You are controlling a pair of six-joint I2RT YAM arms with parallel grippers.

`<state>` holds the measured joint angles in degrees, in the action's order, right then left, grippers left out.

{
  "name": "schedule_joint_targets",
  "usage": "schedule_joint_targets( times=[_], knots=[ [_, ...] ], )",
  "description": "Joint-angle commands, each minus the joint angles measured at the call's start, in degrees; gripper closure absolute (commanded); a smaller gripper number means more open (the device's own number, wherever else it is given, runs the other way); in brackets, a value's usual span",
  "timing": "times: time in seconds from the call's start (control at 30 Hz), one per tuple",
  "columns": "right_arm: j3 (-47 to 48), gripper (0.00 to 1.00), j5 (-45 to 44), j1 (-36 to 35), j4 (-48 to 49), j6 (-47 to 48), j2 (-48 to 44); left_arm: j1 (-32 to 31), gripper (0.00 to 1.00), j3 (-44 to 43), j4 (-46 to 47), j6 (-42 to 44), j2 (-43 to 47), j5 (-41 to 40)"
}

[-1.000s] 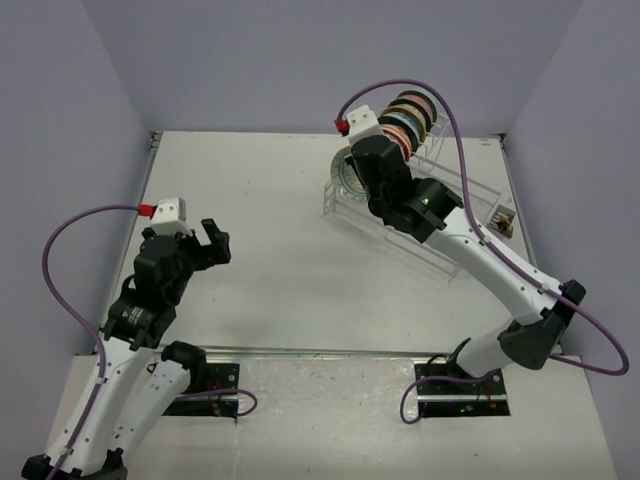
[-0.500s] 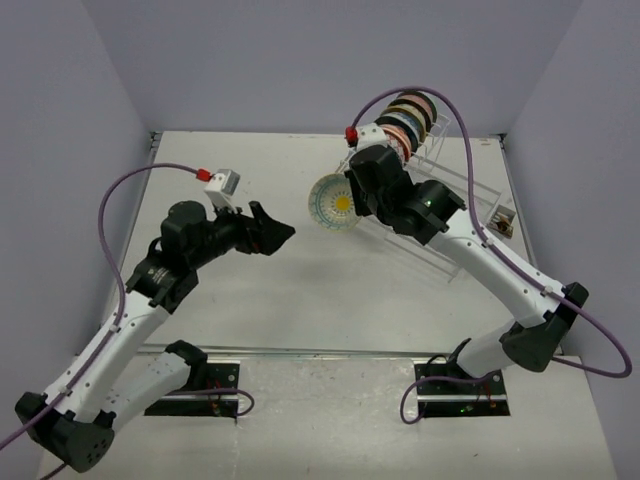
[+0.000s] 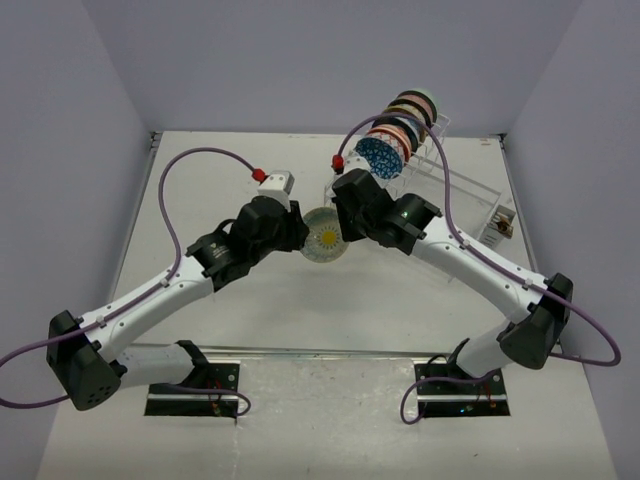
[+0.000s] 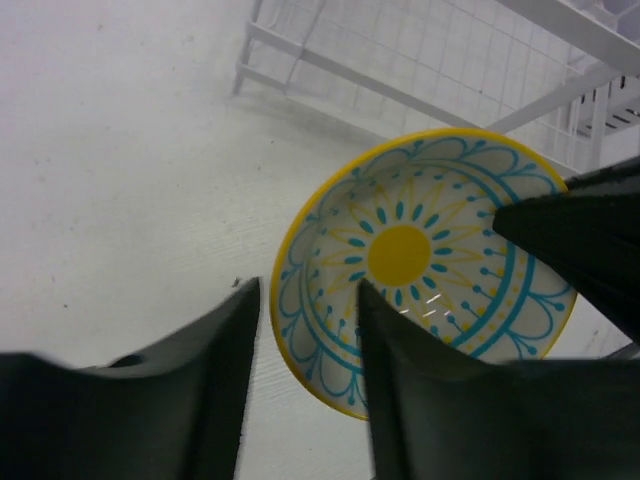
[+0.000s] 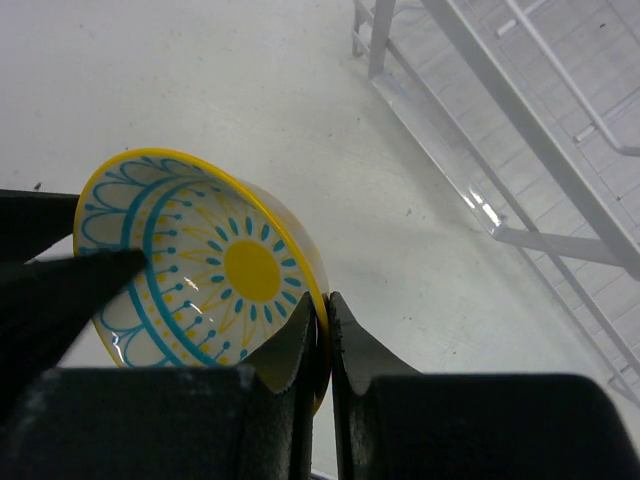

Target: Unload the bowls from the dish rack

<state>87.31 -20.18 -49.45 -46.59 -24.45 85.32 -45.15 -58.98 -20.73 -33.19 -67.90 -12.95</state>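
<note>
A cream bowl with a yellow flower and blue lines (image 3: 324,236) hangs above the table between both arms. My right gripper (image 5: 328,305) is shut on its yellow rim, one finger inside and one outside. My left gripper (image 4: 308,300) straddles the opposite rim of that bowl (image 4: 400,255). Its jaws are narrowed, with a strip of table still showing between the outer finger and the rim. Several more bowls (image 3: 405,120) stand on edge in the raised part of the dish rack (image 3: 455,200), a blue-patterned one (image 3: 380,155) at the front.
The rack's low wire section (image 3: 470,215) runs toward the right wall and holds a small dark object (image 3: 503,222). Its white frame shows behind the bowl in the left wrist view (image 4: 400,60) and the right wrist view (image 5: 520,130). Purple cables loop over both arms.
My right gripper has carried the yellow-flower bowl out of the rack and to the left. My left arm has swung in from the far left, and its jaws have narrowed around the bowl's rim.
</note>
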Motion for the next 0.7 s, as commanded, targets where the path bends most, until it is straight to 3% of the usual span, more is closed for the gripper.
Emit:
schedule_joint_targets(
  times=[0.0,0.07,0.17,0.23,0.27,0.4,0.43,0.47,0.5,0.53,0.57,0.67],
  knots=[
    [-1.1,1.0,0.6,-0.2,4.0,-2.6,-3.4,-0.2,0.65,-3.3,-1.2,-0.4,0.5,-8.2],
    [-2.0,1.0,1.5,-0.2,5.1,-2.7,-4.0,-0.3,0.83,-3.3,-1.2,-0.5,0.4,-8.7],
    [-3.4,1.0,2.3,-0.2,6.6,-3.3,-5.0,-0.2,0.83,-3.5,-1.2,-0.5,-0.4,-8.2],
    [-3.7,1.0,2.7,-0.2,7.2,-3.8,-5.4,-0.2,0.75,-3.4,-0.9,-0.5,-0.9,-6.8],
    [-3.8,1.0,2.8,-0.2,7.4,-3.9,-5.4,-0.2,0.63,-3.4,-0.9,-0.5,-1.1,-6.5],
    [-3.6,1.0,3.2,-0.2,7.8,-3.9,-5.6,-0.3,0.56,-3.2,-0.8,-0.1,-1.8,-5.5],
    [-3.6,1.0,3.4,-0.2,8.1,-3.9,-5.7,-0.2,0.58,-3.1,-0.7,0.1,-2.0,-5.0],
    [-3.5,1.0,3.5,-0.2,8.1,-3.9,-5.7,-0.2,0.72,-2.8,-0.5,0.1,-2.1,-4.8],
    [-3.4,1.0,3.7,-0.2,8.1,-3.9,-5.8,-0.3,0.79,-2.6,-0.5,0.2,-2.1,-4.5],
    [-3.4,1.0,4.5,-0.2,8.5,-3.9,-6.0,-0.3,0.94,-2.5,-0.2,0.3,-2.1,-4.0],
    [-3.7,1.0,5.1,-0.2,8.7,-4.0,-6.3,-0.2,1.0,-2.4,0.1,0.4,-2.2,-3.8],
    [-4.5,1.0,6.7,-0.2,10.2,-4.1,-6.8,-0.2,1.0,-1.8,1.0,0.3,-2.0,-3.4]
  ],
)
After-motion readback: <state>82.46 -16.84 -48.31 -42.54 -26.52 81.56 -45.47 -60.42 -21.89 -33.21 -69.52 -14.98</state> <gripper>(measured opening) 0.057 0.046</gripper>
